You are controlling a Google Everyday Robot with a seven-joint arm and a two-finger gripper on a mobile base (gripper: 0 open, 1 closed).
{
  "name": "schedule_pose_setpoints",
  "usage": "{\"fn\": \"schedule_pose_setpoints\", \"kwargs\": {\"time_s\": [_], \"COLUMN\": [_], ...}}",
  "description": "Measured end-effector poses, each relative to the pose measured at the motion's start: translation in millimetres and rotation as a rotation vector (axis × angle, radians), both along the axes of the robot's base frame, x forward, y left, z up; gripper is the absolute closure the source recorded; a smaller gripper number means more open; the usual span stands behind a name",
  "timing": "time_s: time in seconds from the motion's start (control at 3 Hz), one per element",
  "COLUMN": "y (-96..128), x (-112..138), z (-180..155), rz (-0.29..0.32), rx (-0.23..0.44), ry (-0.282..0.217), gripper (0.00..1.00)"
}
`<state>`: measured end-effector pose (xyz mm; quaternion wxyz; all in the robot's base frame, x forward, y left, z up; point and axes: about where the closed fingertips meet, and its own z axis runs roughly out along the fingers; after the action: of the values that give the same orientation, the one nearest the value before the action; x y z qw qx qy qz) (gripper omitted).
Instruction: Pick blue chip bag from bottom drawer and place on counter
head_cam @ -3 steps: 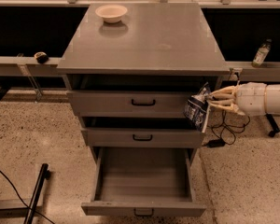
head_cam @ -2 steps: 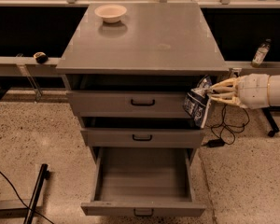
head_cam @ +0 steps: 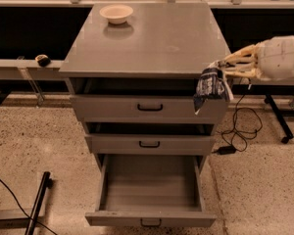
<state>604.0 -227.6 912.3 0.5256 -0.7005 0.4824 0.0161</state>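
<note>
The blue chip bag (head_cam: 210, 88) hangs from my gripper (head_cam: 220, 70) at the cabinet's right front corner, level with the counter's edge and in front of the top drawer. The gripper is shut on the bag's top; my pale arm (head_cam: 277, 58) reaches in from the right. The counter (head_cam: 152, 38) is the flat grey cabinet top, just left of the bag. The bottom drawer (head_cam: 149, 190) is pulled out with nothing visible inside; its black handle sits at the front edge.
A small cream bowl (head_cam: 116, 13) stands at the counter's back left. Two shallower drawers (head_cam: 149, 106) are slightly open. A grey ledge (head_cam: 24, 67) runs left with a small dark object (head_cam: 42, 59). A cable and adapter (head_cam: 228, 148) lie on the floor at right.
My gripper has lifted the chip bag upward, from beside the top drawer's front to about the level of the counter's edge.
</note>
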Motion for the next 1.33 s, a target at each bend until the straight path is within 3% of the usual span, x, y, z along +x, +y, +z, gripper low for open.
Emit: {"fn": "schedule_pose_setpoints", "kwargs": {"time_s": [0.33,0.67,1.33], "y": [-4.0,-5.1,6.5], "x": [16.6,53.4,106.5], "z": [30.7,52.2,56.6], "rz": [-0.008,-0.046,-0.115], "rx": [-0.007,-0.007,0.003], "ry": [-0.022,-0.062,-0.114], "gripper": [1.0,1.0,1.0]}}
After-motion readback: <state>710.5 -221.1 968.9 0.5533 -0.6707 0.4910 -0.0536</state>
